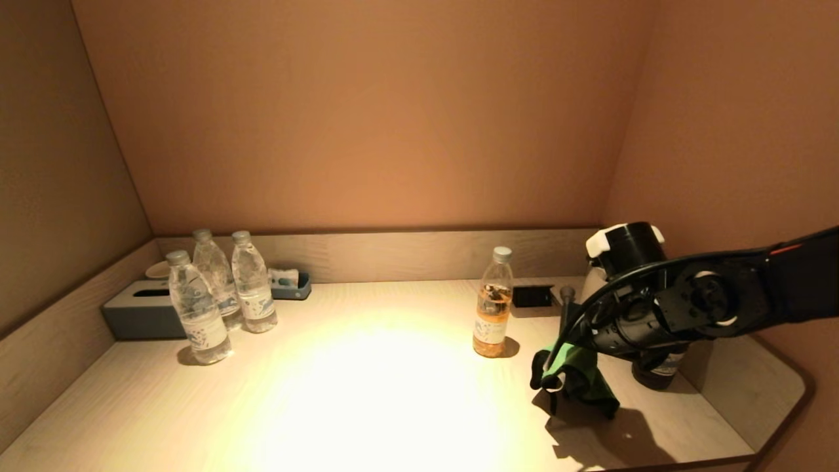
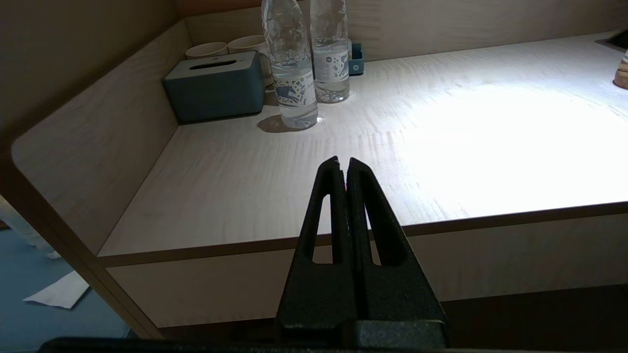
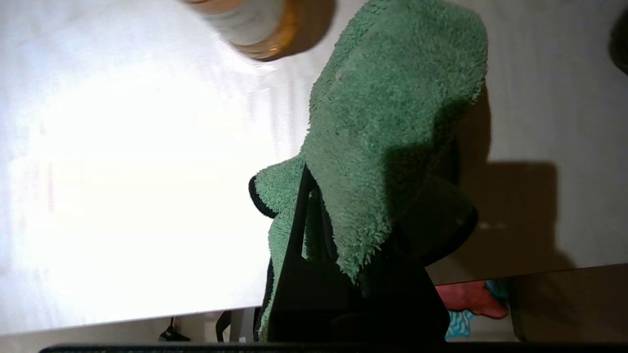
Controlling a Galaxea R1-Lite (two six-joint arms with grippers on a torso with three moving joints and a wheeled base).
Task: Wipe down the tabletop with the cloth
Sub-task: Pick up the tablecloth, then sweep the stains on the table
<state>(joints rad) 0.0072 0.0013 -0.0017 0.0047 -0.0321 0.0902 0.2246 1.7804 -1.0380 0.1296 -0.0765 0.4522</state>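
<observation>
My right gripper [image 1: 557, 367] is shut on a green terry cloth [image 1: 580, 377] and holds it just above the light wood tabletop [image 1: 367, 393], at the right front, beside an amber-drink bottle [image 1: 493, 305]. In the right wrist view the cloth [image 3: 387, 113] drapes over the fingers [image 3: 294, 230] and hides the tips of my right gripper [image 3: 343, 196]; the bottle's base [image 3: 250, 24] is close by. My left gripper [image 2: 343, 164] is shut and empty, parked below and in front of the table's front left edge; it is out of the head view.
Three clear water bottles [image 1: 216, 295] and a blue-grey tissue box [image 1: 141, 308] stand at the back left, with cups [image 2: 216, 48] and a small blue tray [image 1: 288, 285]. A dark bottle [image 1: 659, 370] and a kettle [image 1: 623, 252] stand at the back right, near a recessed socket [image 1: 532, 296].
</observation>
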